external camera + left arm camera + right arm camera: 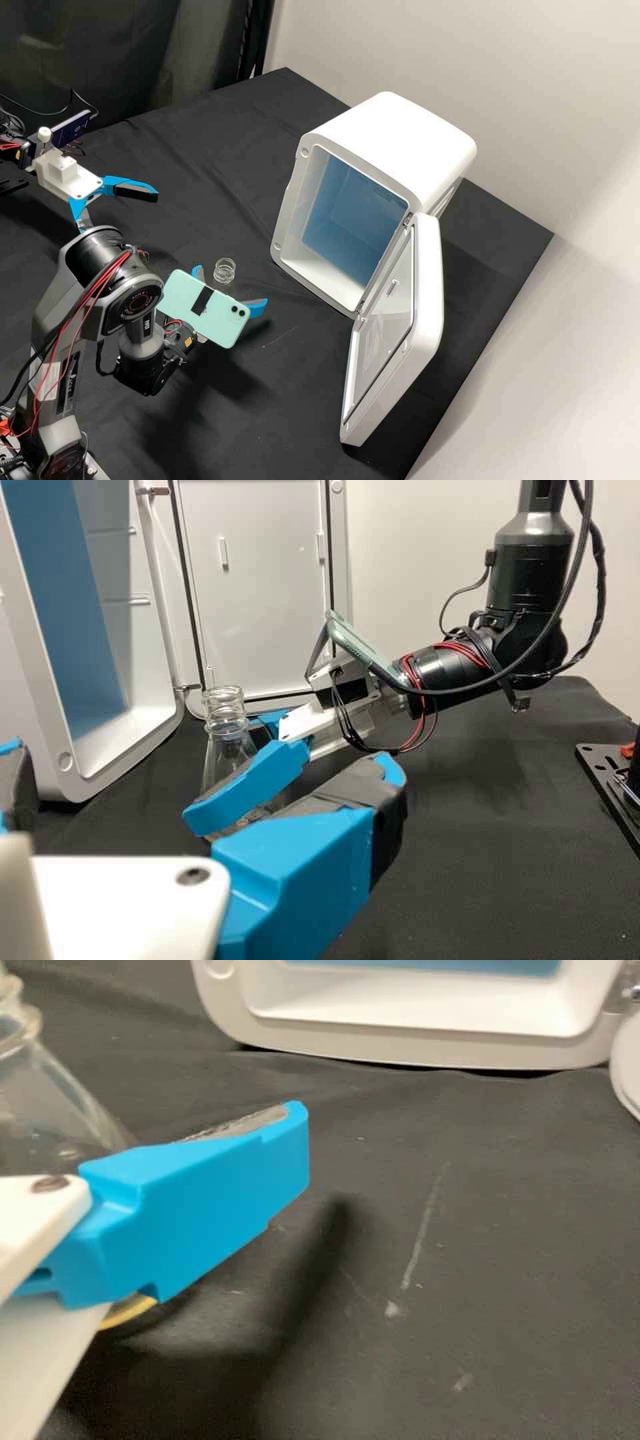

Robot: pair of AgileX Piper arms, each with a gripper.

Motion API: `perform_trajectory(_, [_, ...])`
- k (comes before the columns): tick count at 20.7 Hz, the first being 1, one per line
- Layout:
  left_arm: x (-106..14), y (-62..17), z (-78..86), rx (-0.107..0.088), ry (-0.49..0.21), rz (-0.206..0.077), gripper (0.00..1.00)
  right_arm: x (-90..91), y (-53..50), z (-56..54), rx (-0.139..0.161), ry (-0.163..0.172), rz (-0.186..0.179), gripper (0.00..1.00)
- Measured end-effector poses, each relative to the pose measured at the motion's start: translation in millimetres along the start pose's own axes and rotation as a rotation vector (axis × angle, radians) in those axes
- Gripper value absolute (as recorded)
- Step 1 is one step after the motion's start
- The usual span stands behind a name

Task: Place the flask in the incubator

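Observation:
A small clear glass flask (225, 270) stands upright on the black bench, left of the incubator. My right gripper (227, 288) is open, with the flask between its two blue fingers; one finger (200, 1195) lies beside the flask (35, 1100). The left wrist view shows the flask (224, 742) with the right gripper's near finger (250, 785) in front of it. My left gripper (110, 200) hangs open and empty at the far left, well away from the flask. The white incubator (380, 160) lies with its blue inside open towards the flask and its door (393, 320) swung wide.
A mint-green phone (207, 307) is mounted on the right arm's wrist. Cables and a small device (70, 127) sit at the back left edge. Bare black cloth (220, 173) stretches between the flask and the incubator's opening (420, 1020).

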Motion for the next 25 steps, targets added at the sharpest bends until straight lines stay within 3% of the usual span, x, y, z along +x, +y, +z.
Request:
perform_trajectory(5, [0.0,0.0,0.0,0.0,0.0,0.0,1.0,-1.9,5.0,6.1,0.025,-0.024,0.023,1.0])
perform_trajectory(12, [0.0,0.0,0.0,0.0,0.0,0.0,1.0,1.5,12.2,18.4,0.086,-0.073,0.067,1.0])
perform_trajectory(25, [0.0,0.0,0.0,0.0,0.0,0.0,1.0,4.9,15.5,25.7,0.101,-0.092,0.08,1.0])
